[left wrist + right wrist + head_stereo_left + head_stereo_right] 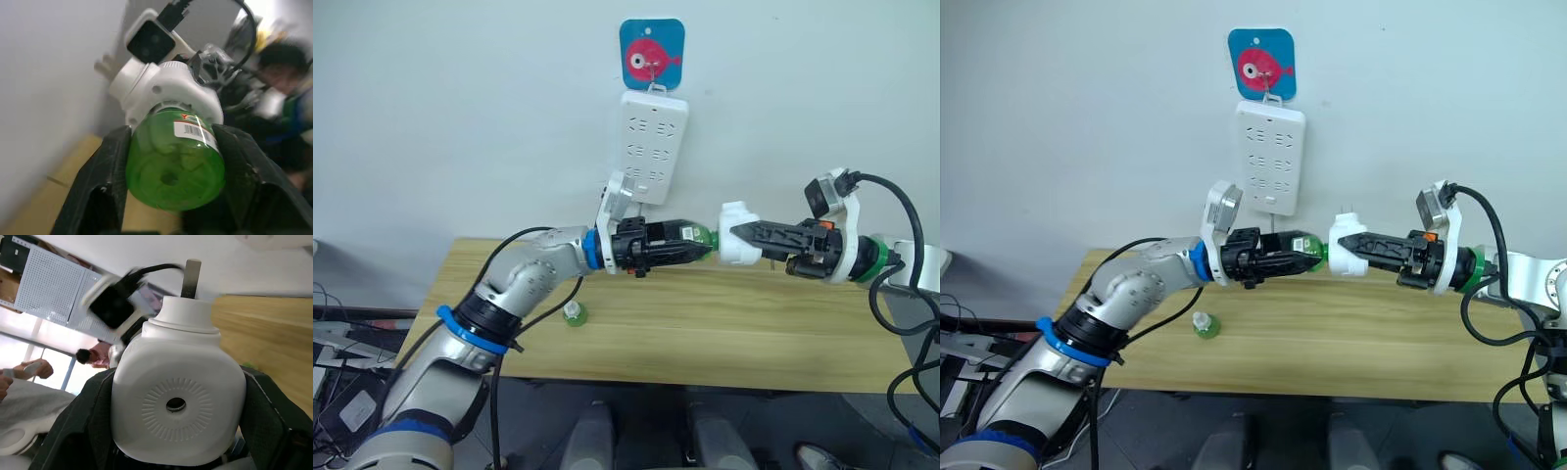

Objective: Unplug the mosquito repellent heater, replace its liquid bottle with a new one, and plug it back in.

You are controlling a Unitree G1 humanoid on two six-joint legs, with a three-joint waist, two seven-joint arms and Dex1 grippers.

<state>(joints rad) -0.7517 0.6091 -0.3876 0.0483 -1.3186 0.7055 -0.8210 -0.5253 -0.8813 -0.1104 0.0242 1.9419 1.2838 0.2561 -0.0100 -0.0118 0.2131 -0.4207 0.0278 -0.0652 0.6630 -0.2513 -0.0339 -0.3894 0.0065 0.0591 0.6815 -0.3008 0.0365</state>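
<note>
Above the wooden table (705, 323), the left gripper (690, 252) clamps a green liquid bottle (173, 164); the right gripper (744, 235) clamps the white rounded plastic heater (736, 233), the two joined.

Held heater (738, 247) in right claw (744, 235), bottle (699, 238) in left claw (690, 252), meeting above desk (705, 323). Hung power strip (653, 147) on wall behind. Left spare bottle (574, 314) on desk, below left arm.

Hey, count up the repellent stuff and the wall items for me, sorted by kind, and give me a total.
Green liquid bottles: 2, one in the left gripper at, one on the wooden table at
White rounded plastic heater: 1, in the right gripper
White power strip: 1
Blue fish hook: 1
Total: 5
</note>
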